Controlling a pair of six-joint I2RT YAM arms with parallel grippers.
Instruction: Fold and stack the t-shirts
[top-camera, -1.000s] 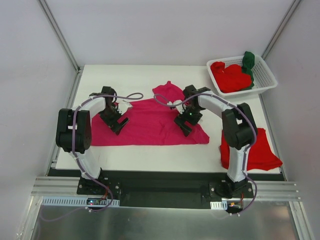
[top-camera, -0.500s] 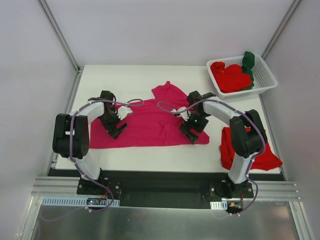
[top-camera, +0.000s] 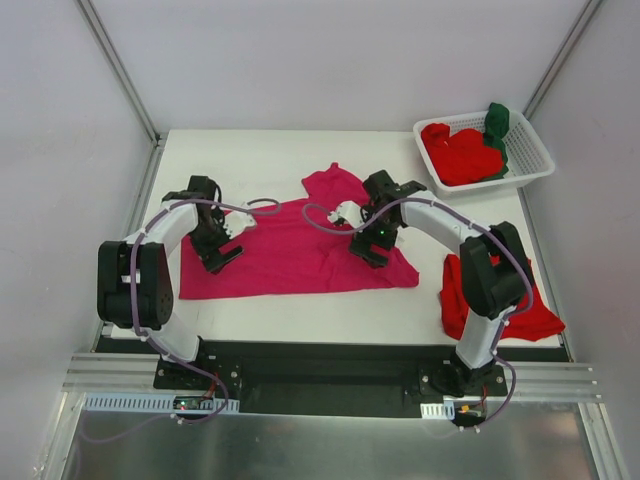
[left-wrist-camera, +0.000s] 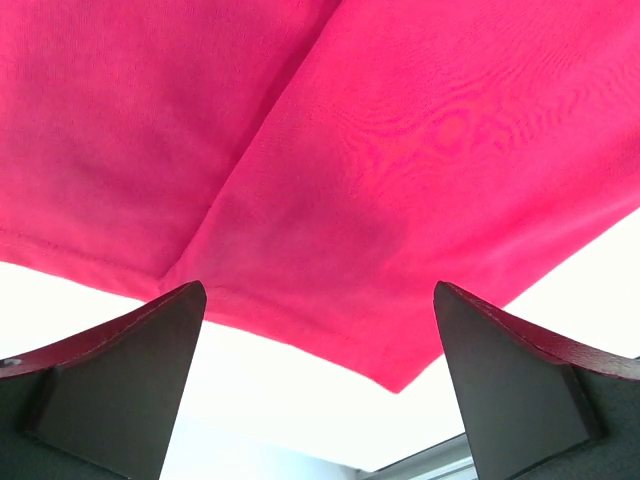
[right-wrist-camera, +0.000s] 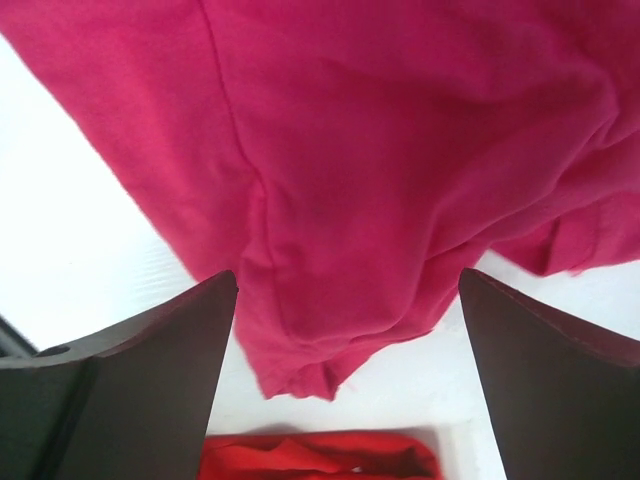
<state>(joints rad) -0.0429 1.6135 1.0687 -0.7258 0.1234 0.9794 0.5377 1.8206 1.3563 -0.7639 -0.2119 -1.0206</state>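
A magenta-pink t-shirt (top-camera: 290, 250) lies spread on the white table, one sleeve pointing to the back. My left gripper (top-camera: 222, 256) hangs open over its left part; the left wrist view shows the shirt's corner (left-wrist-camera: 400, 200) between the wide-apart fingers. My right gripper (top-camera: 368, 250) hangs open over its right part; the right wrist view shows the rumpled right corner (right-wrist-camera: 330, 250) between the fingers. A folded red t-shirt (top-camera: 520, 300) lies at the table's right front and shows in the right wrist view (right-wrist-camera: 320, 455). More red shirts (top-camera: 460, 152) and a dark green one (top-camera: 497, 125) fill the basket.
The white slotted basket (top-camera: 535, 150) stands at the back right corner. The table (top-camera: 250, 160) has metal frame posts at its back corners and white walls round it. The arm bases sit on a black rail at the near edge.
Both grippers have risen a little over the shirt. The shirt's front hem has shifted and its right corner lies rumpled. Both stay open.
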